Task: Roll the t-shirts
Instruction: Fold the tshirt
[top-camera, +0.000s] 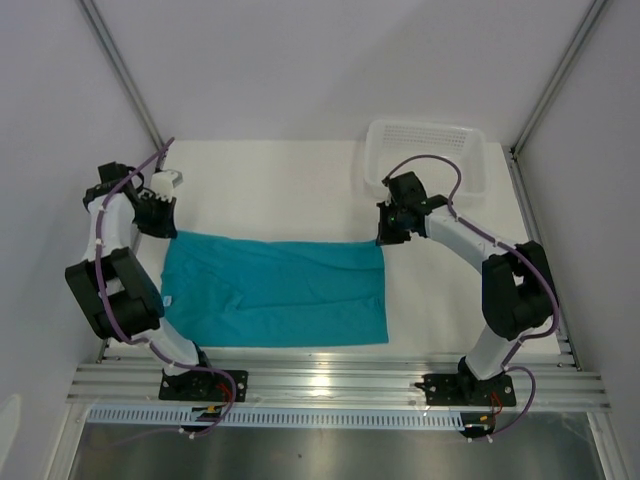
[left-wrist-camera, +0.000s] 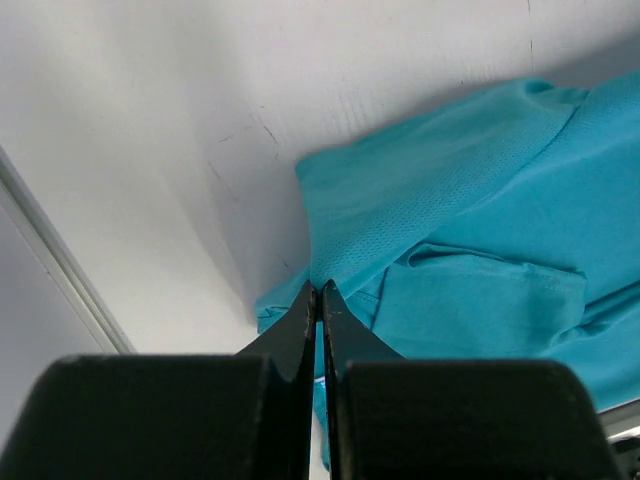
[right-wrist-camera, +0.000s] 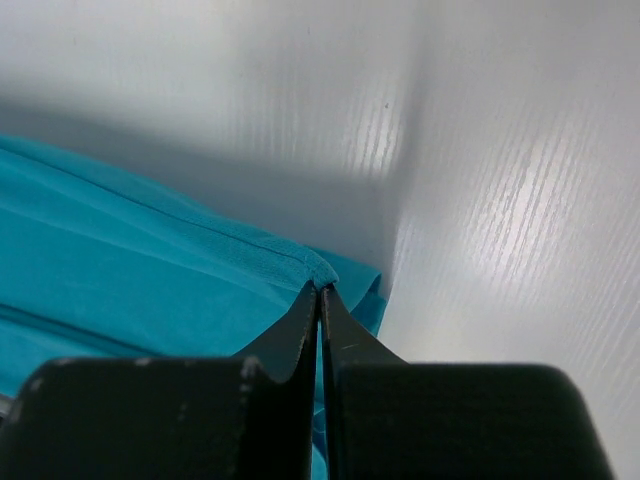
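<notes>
The teal t-shirt (top-camera: 275, 290) lies spread on the white table, folded lengthwise, with a small white label near its left edge. My left gripper (top-camera: 170, 228) is shut on the shirt's far left corner; in the left wrist view (left-wrist-camera: 320, 288) the fabric (left-wrist-camera: 450, 230) rises into the closed tips. My right gripper (top-camera: 383, 240) is shut on the shirt's far right corner; in the right wrist view (right-wrist-camera: 320, 288) the hemmed edge (right-wrist-camera: 200, 240) is pinched between the tips and lifted slightly off the table.
A white perforated basket (top-camera: 428, 150) stands at the back right, just behind the right arm. White walls with metal corner posts enclose the table. An aluminium rail (top-camera: 330, 385) runs along the near edge by the arm bases.
</notes>
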